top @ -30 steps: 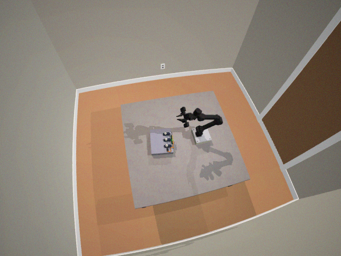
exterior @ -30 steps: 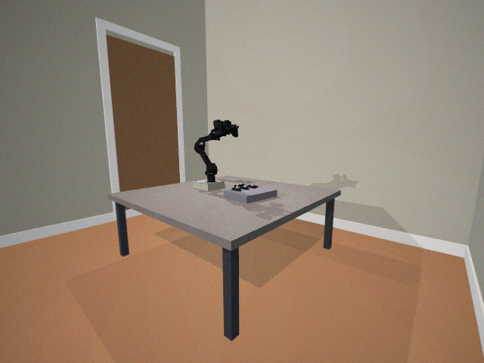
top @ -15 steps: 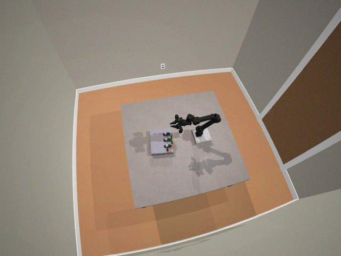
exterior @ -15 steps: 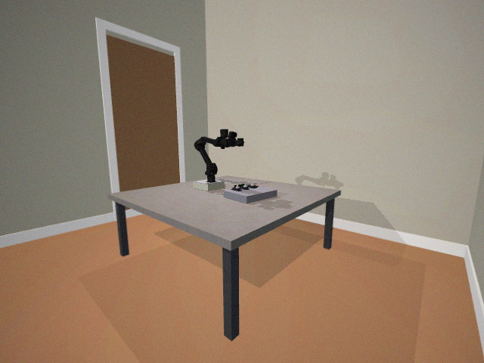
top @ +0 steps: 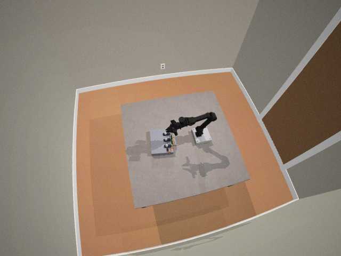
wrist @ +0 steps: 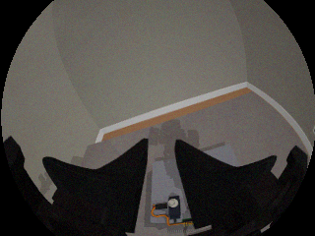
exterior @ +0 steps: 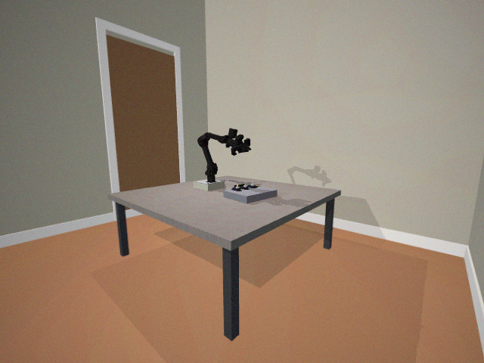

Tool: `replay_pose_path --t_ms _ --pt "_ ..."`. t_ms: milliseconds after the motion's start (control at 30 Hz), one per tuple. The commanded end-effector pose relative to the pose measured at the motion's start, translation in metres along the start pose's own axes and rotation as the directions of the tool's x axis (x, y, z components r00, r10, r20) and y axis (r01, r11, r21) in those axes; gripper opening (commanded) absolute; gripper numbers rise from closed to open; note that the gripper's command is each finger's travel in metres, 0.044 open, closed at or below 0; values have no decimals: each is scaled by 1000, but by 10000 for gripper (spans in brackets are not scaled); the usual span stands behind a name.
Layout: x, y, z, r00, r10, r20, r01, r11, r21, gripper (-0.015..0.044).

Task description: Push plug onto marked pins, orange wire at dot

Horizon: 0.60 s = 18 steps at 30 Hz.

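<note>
The pale blue-grey holder (top: 157, 143) (exterior: 261, 195) (wrist: 164, 182) lies on the table and carries three dark servos with light round tops; one servo (top: 167, 145) (wrist: 173, 210) shows clearly between the fingers in the wrist view. An orange wire (top: 172, 148) (wrist: 161, 215) loops beside it from a small dark block (wrist: 159, 206); I cannot tell whether that block is the plug. Fine pins (wrist: 175, 229) show faintly at the bottom of the wrist view; the dot cannot be made out. My gripper (top: 166, 130) (wrist: 161, 144) is partly open and empty, well above the holder.
The white arm base (top: 205, 138) (exterior: 201, 184) stands on the grey table (top: 148, 184) (exterior: 175, 206), beside the holder's wired edge. A bit of green (top: 172, 139) shows along that edge. Arm shadows fall across the table and holder.
</note>
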<state>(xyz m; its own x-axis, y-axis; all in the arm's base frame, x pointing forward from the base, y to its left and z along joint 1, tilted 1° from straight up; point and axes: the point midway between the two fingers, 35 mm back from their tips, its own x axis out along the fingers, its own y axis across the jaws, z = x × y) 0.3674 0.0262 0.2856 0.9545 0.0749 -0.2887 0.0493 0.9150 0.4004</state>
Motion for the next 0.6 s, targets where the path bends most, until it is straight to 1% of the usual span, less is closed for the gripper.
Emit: replay_pose_path --t_ms 0,267,567 --pt "15 1 -12 996 -26 -86 34 995 98 115" --pt "40 3 -40 962 -75 -262 149 949 277 115" --pt "64 6 -75 882 -136 -450 344 840 420 115"
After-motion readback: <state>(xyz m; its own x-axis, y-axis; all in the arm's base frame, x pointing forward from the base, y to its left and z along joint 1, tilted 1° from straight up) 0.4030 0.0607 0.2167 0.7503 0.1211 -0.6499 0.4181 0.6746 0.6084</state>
